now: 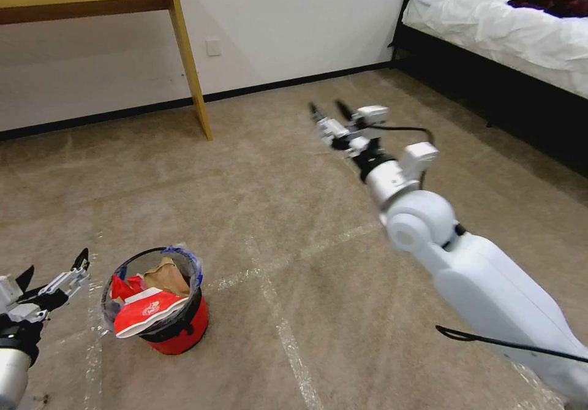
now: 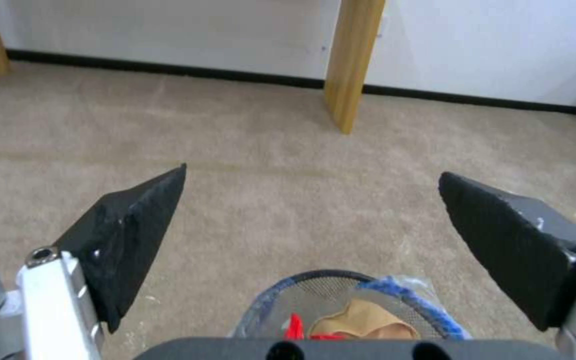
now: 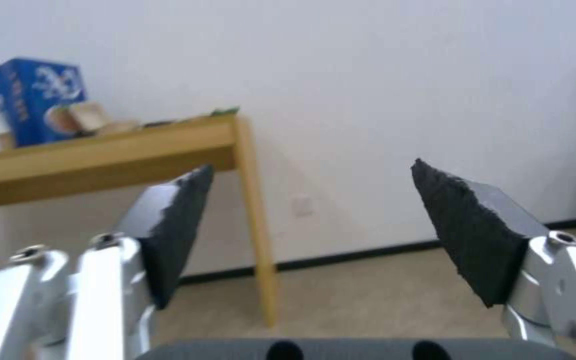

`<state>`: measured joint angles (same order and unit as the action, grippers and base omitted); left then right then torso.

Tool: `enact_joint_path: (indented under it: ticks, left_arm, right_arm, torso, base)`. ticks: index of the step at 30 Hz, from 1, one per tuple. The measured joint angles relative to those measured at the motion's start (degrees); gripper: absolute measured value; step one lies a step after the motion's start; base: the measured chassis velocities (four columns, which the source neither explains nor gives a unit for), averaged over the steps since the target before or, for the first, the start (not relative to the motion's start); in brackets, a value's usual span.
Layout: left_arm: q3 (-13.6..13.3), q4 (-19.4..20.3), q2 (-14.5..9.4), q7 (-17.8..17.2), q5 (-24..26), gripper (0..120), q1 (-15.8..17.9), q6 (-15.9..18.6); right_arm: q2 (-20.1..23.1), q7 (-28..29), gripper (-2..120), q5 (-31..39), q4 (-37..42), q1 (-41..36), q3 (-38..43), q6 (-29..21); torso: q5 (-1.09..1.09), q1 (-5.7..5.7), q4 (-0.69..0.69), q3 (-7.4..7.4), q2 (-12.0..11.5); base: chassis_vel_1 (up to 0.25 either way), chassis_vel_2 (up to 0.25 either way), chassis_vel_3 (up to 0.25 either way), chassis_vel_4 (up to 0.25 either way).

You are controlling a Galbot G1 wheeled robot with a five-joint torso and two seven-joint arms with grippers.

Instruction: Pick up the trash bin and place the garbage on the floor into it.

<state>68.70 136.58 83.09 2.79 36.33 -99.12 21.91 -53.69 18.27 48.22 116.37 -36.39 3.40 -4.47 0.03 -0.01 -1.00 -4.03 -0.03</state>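
The trash bin [image 1: 184,330], a small red bucket with a black rim and clear liner, stands upright on the floor [image 1: 343,287] at my lower left. Garbage [image 1: 147,312] fills it: red wrappers and brown paper. My left gripper [image 1: 54,266] hovers open just left of the bin, apart from it. In the left wrist view the bin's rim [image 2: 341,280] lies below the left gripper [image 2: 313,172], whose fingers [image 2: 135,225] are spread wide. My right gripper [image 1: 324,105] is stretched far forward above the carpet, open and empty; the right wrist view shows the right gripper [image 3: 313,165] facing the wall.
A wooden table leg [image 1: 190,60] stands by the white wall at the back left. A blue box [image 3: 31,100] sits on the table. A bed [image 1: 502,24] with white bedding on a black frame fills the back right. Clear tape lines [image 1: 288,336] cross the carpet.
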Motion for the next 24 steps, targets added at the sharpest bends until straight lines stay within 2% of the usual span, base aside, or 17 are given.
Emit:
enact_joint_path:
  ticks: [4, 5, 7, 10, 13, 17, 19, 20, 24]
  left_arm:
    - [-0.21, 0.58, -0.12, 0.55, -1.25, 100, -0.68, -1.59]
    - [-0.37, 0.91, -0.19, 1.12, -2.3, 100, -1.03, -2.47]
    - [-0.65, 1.34, -0.16, 2.08, -3.81, 100, -1.51, -3.65]
    - [-0.94, 1.73, -0.01, 2.63, -4.82, 100, -1.88, -4.54]
    - [-2.01, 2.48, 0.56, 4.46, -8.36, 100, -2.75, -7.66]
    - [-2.57, 2.66, 0.48, 4.92, -9.09, 100, -3.27, -8.43]
    - [-3.55, 3.19, 0.06, 5.42, -9.54, 100, -4.35, -9.39]
    - [-3.55, 3.19, 0.06, 5.42, -9.54, 100, -4.35, -9.39]
    - [-5.36, 3.64, -0.57, 6.2, -11.9, 100, -5.02, -11.02]
  right_arm:
    - [0.39, -0.01, 90, -1.59, 2.36, -3.96, 5.17, 0.54]
    - [0.62, -0.24, 96, -2.4, 3.83, -7.05, 8.34, 1.4]
    - [0.77, -0.74, 99, -3.72, 5.28, -10.7, 11.76, 2.51]
    - [0.74, -1.18, 100, -5.24, 6.43, -13.68, 14.45, 3.68]
    - [-0.57, -2.49, 100, -10.01, 10.73, -23.04, 23.39, 6.02]
    - [-1.54, -2.86, 100, -12.54, 12.75, -28.06, 28.02, 6.88]
    - [-3.36, -3.84, 100, -16.36, 14.69, -34.9, 33.26, 8.9]
    - [-3.36, -3.84, 100, -16.36, 14.69, -34.9, 33.26, 8.9]
    - [-8.07, -4.23, 100, -19.98, 18.07, -43.71, 37.03, 11.08]
  torso:
    - [-0.01, 0.0, 0.01, 0.0, 0.0]
    - [0.0, 0.0, -0.01, 0.0, 0.0]
    - [0.0, 0.0, -0.02, 0.0, 0.0]
    - [0.0, 0.0, -0.03, 0.0, 0.0]
    - [-0.01, 0.0, 0.01, 0.0, 0.0]
    - [-0.01, 0.0, 0.01, 0.0, 0.0]
    - [0.0, 0.0, -0.02, 0.0, 0.0]
    - [0.0, 0.0, -0.02, 0.0, 0.0]
    - [-0.01, 0.0, -0.01, 0.0, 0.0]
  base:
    - [0.0, 0.0, 0.0, 0.0]
    - [0.0, 0.0, 0.0, 0.0]
    - [0.0, 0.0, 0.0, 0.0]
    - [0.0, 0.0, 0.0, 0.0]
    - [0.0, 0.0, 0.0, 0.0]
    - [0.0, 0.0, 0.0, 0.0]
    - [0.0, 0.0, 0.0, 0.0]
    - [0.0, 0.0, 0.0, 0.0]
    - [0.0, 0.0, 0.0, 0.0]
